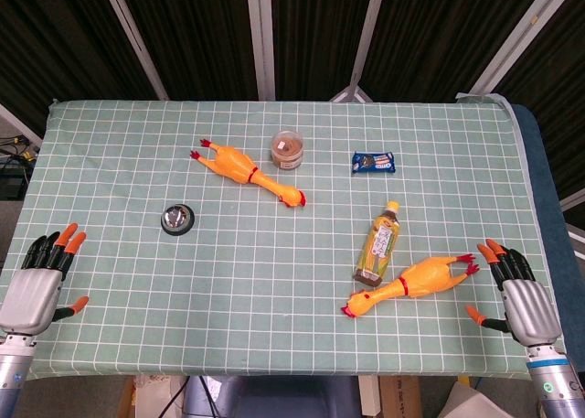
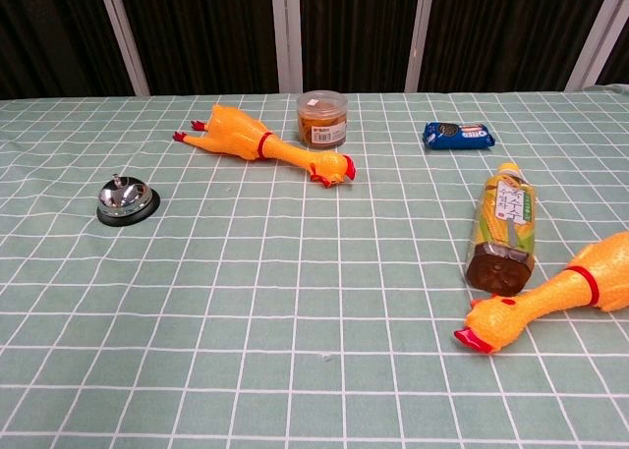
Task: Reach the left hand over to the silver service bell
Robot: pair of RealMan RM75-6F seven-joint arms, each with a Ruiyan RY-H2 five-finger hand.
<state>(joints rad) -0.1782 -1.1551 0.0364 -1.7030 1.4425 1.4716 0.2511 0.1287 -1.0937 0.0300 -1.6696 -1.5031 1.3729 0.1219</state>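
Observation:
The silver service bell [image 1: 177, 219] sits on the green checked cloth at the left of the table, also in the chest view as the bell [image 2: 127, 201] with its black base. My left hand [image 1: 38, 284] hovers over the near left corner, fingers spread, holding nothing, well short of the bell and to its lower left. My right hand [image 1: 519, 294] hovers at the near right edge, fingers apart and holding nothing. Neither hand shows in the chest view.
A rubber chicken [image 1: 247, 170] lies behind the bell, with a small jar [image 1: 288, 150] beside it. A blue snack packet [image 1: 373, 163], a lying bottle [image 1: 379, 244] and a second chicken [image 1: 411, 283] occupy the right half.

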